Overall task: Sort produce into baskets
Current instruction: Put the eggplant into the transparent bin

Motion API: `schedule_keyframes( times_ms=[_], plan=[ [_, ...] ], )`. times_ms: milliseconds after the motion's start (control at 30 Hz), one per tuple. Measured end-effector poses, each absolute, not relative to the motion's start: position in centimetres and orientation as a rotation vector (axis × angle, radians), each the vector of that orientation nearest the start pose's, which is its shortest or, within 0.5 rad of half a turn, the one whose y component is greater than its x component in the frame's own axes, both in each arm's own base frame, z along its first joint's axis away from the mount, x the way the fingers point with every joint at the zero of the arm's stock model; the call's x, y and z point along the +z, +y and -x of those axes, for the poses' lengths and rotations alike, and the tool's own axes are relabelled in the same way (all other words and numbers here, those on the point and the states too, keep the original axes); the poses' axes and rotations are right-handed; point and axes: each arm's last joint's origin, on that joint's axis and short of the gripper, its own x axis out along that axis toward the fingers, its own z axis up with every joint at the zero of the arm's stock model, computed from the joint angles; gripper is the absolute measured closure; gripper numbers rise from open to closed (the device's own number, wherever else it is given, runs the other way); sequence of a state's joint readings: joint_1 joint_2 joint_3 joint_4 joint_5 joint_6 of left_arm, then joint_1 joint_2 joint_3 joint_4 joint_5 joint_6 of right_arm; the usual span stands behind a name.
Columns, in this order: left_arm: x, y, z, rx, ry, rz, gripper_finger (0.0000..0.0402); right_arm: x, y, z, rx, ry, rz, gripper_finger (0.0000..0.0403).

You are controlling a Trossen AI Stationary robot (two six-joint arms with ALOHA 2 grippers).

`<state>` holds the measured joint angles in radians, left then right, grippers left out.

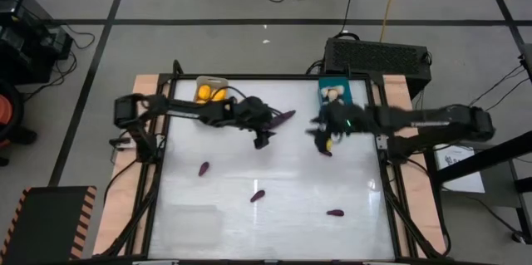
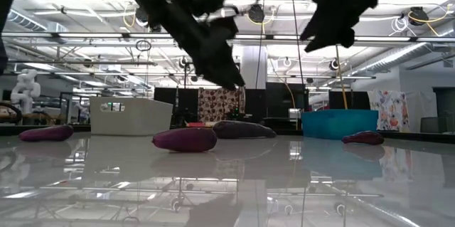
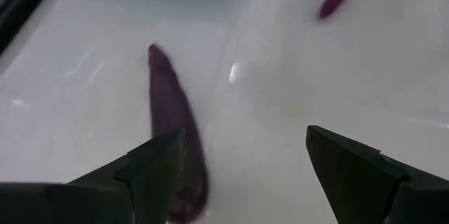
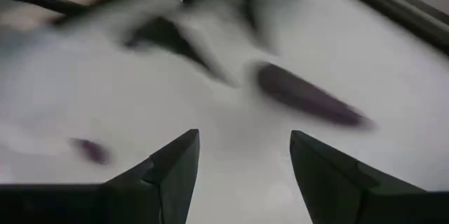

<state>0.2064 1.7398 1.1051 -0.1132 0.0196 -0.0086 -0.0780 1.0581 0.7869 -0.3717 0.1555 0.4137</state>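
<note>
A large dark purple eggplant [image 1: 285,116] lies on the white table [image 1: 349,182] between my two grippers. It also shows in the left wrist view [image 3: 172,112] and the right wrist view [image 4: 309,97]. Three small purple pieces lie nearer the front: one at the left [image 1: 204,168], one in the middle [image 1: 258,195], one at the right [image 1: 335,213]. The light grey basket [image 1: 212,90] holds yellow fruits. The teal basket [image 1: 335,95] holds beige bulbs. My left gripper [image 3: 242,140] is open and empty above the table, beside the large eggplant. My right gripper [image 4: 244,140] is open and empty, raised in front of the teal basket.
A large black box [image 1: 378,53] stands behind the table's far right corner. The two arms [image 1: 191,111] [image 1: 416,120] reach in from the left and right sides, their grippers close together near the table's middle. Wooden boards [image 1: 116,207] border the table's sides.
</note>
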Motion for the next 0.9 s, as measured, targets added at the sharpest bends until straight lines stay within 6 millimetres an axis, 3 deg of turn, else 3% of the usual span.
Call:
schedule_keyframes(
  times_ms=[200,367,633,767,900],
  plan=[
    [16.7,9.8,-37.5,0.278,0.831,0.103,0.0098,22.8,3.1,-21.7,-0.054,0.273,-0.388,0.0188],
    [14.4,10.9,-37.9,0.353,0.854,0.087,0.0098,20.6,5.5,-21.2,0.078,0.188,-0.386,0.0188],
    [12.1,11.0,-38.4,0.338,0.876,0.171,0.0098,19.3,6.5,-21.2,0.107,0.247,-0.366,0.0188],
    [12.1,10.9,-38.3,0.357,0.882,0.216,0.0101,19.2,6.4,-21.2,0.108,0.256,-0.335,0.0188],
    [12.1,10.7,-38.4,0.354,0.882,0.215,0.0128,19.2,6.4,-21.2,0.114,0.26,-0.307,0.0188]
  ],
)
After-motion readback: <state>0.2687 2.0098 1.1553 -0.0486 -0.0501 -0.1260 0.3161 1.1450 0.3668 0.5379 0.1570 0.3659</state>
